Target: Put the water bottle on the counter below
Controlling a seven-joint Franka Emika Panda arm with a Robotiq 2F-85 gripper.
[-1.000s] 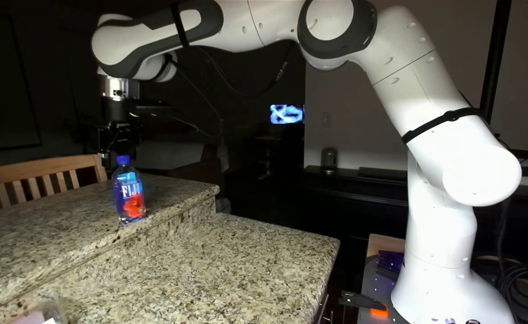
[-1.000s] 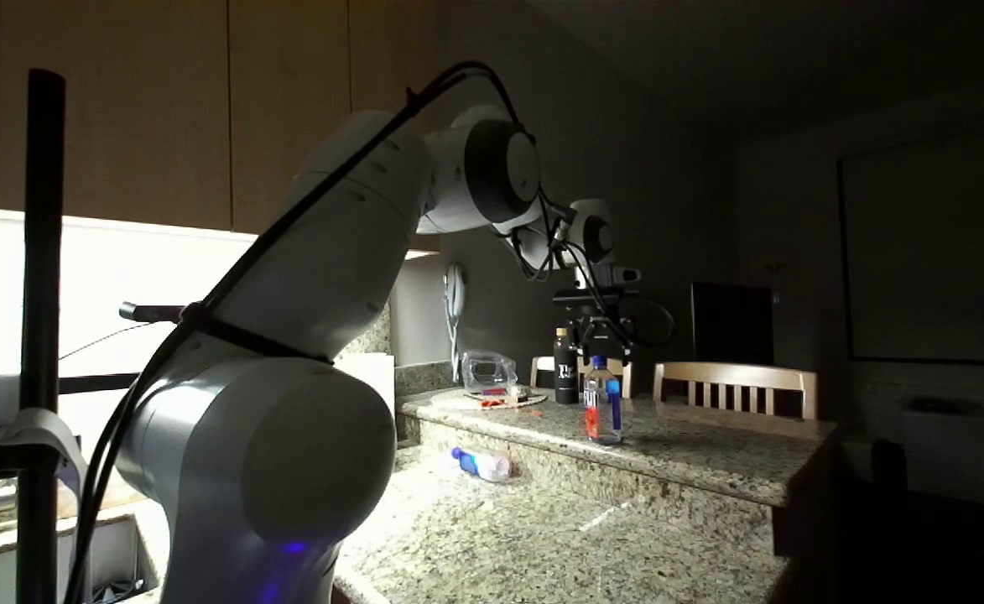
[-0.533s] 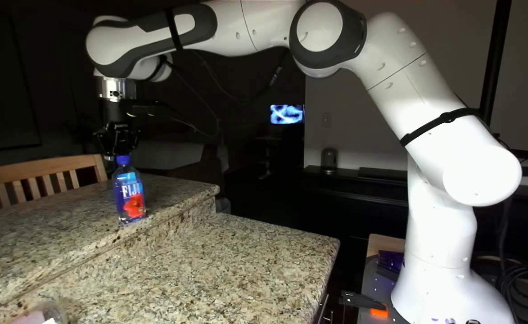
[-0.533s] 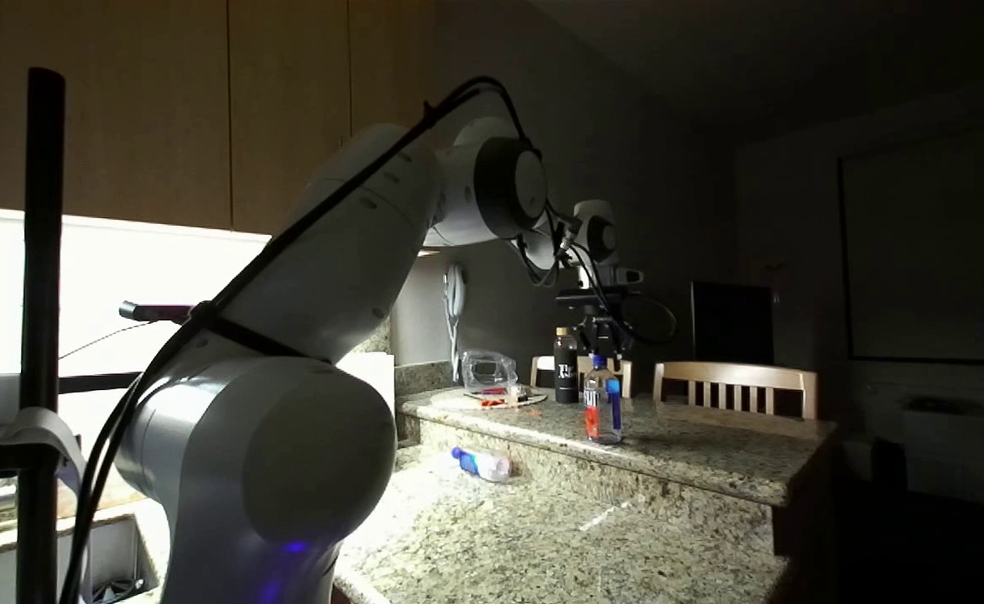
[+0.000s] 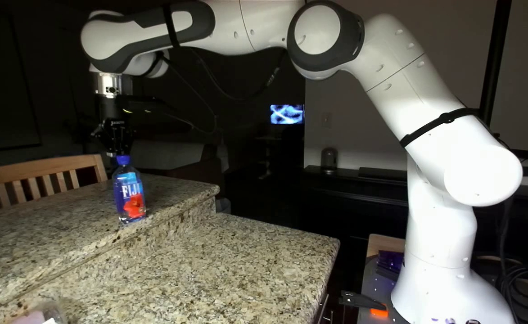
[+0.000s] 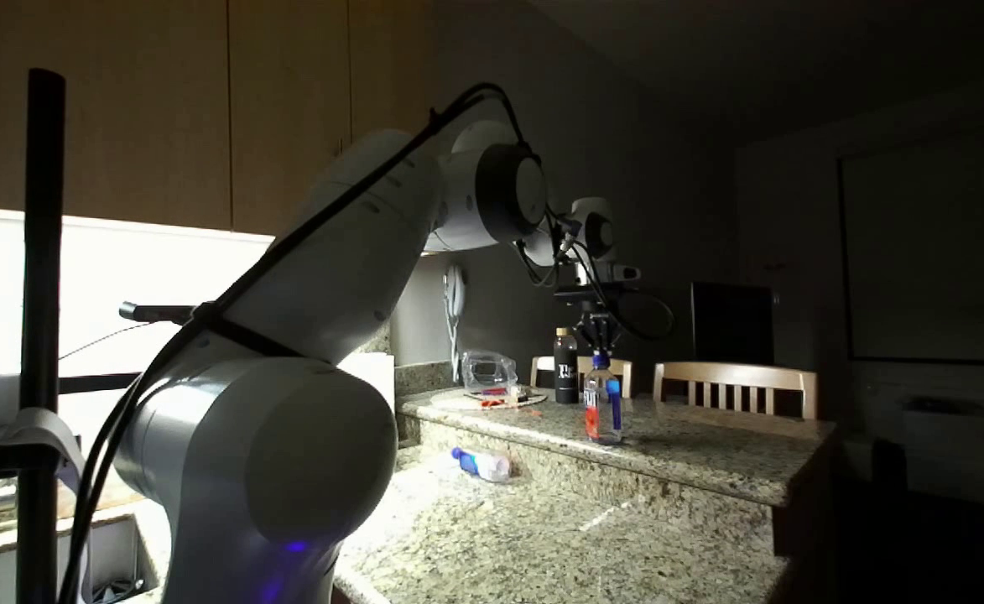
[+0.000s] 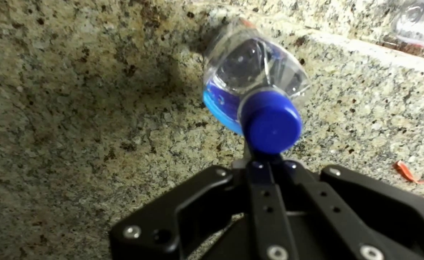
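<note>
Standing on the raised ledge (image 5: pixel 56 225), the water bottle (image 5: pixel 129 191) has a narrow claw (image 7: pixel 270 161) at its cap (image 7: pixel 274 126), grip unclear.

The water bottle (image 6: pixel 603 407) stands on the raised ledge (image 6: pixel 693 445), another bottle (image 6: pixel 481 464) lying on the counter below (image 6: pixel 542 537).

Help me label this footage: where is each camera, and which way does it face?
An exterior view: beside the arm, looking across counter and ledge; pincer and nearly whole arm show.
An exterior view: behind the arm, looking along it toward chairs; arm and pincer show.
Wrist view: above the pincer, looking down at FIJI bottle; only pincer shows.
Shared: FIJI bottle, ledge, counter in both exterior views.
</note>
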